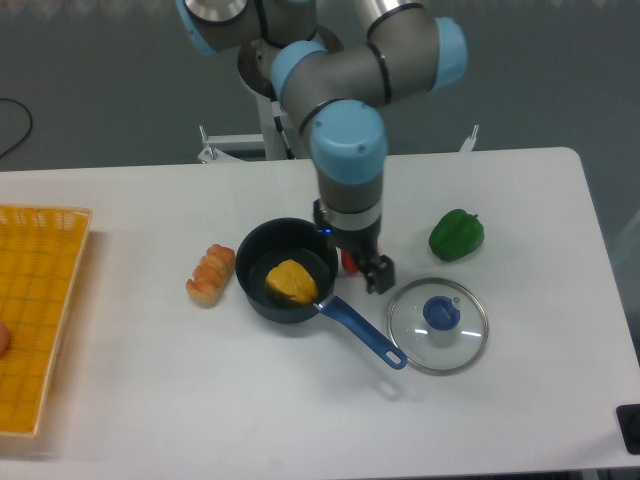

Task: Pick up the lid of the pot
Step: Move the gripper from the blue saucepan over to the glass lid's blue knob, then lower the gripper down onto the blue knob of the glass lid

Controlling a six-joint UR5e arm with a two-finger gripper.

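Observation:
The pot lid (445, 346) lies on the table at the right, a clear glass disc with a blue knob (441, 313) in its middle. Up and to the left of the lid in the view, the gripper (381, 279) hangs from the arm, its fingers pointing downward. A visible gap separates it from the blue knob. Nothing held can be made out at the fingertips, and their spacing is too unclear to judge.
Left of the lid is a black pan (285, 313) holding a yellow item (292, 282); its blue handle (362, 329) reaches toward the lid. A red pepper (348, 262) is partly hidden by the gripper. Also present are a green pepper (457, 235), brown food (211, 276) and a yellow crate (40, 310).

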